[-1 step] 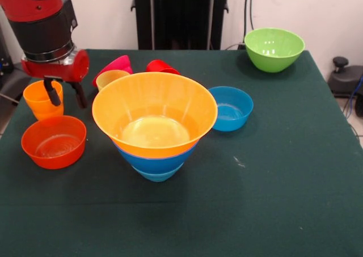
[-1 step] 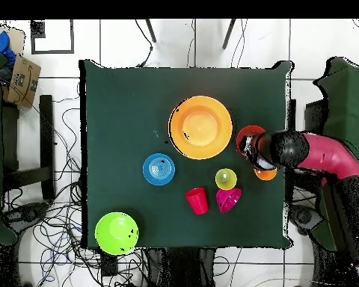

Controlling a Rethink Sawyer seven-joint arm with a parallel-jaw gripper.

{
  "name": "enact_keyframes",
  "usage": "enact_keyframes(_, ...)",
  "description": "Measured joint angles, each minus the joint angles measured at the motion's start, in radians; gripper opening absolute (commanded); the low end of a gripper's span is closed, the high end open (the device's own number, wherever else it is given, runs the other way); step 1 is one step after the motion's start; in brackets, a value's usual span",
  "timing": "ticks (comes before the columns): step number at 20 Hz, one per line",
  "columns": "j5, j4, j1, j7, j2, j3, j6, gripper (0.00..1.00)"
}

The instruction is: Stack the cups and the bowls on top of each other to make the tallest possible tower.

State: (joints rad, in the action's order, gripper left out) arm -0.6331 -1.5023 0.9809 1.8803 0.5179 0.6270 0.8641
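The tower stands mid-table: a wide yellow-orange bowl (image 1: 154, 112) (image 2: 200, 127) on a large blue bowl (image 1: 156, 156), with a small light-blue bowl (image 1: 156, 175) lowest. My gripper (image 1: 66, 95) hangs open at the left. One finger (image 1: 52, 92) overlaps the rim of the orange-yellow cup (image 1: 39, 101) (image 2: 266, 174), and the other finger is beside the cup. A shallow orange bowl (image 1: 54, 142) (image 2: 244, 137) lies in front of it. Behind the tower lie a magenta bowl (image 1: 116, 65) (image 2: 229, 199), a yellow cup (image 1: 110, 77) (image 2: 226, 179) and a red cup (image 1: 161, 67) (image 2: 197, 200).
A small blue bowl (image 1: 229, 108) (image 2: 159, 169) sits right of the tower. A lime green bowl (image 1: 274, 49) (image 2: 117, 232) stands at the far right corner. The arm (image 2: 306, 152) reaches in over the table edge (image 2: 287, 112). Green cloth covers the table.
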Motion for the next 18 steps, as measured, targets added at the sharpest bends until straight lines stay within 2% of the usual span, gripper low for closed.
enact_keyframes(6,-0.005,-0.027,0.01,0.0,0.026,0.0,0.0,1.0)
enact_keyframes(18,-0.004,-0.087,0.015,0.0,0.142,0.0,0.0,1.0)
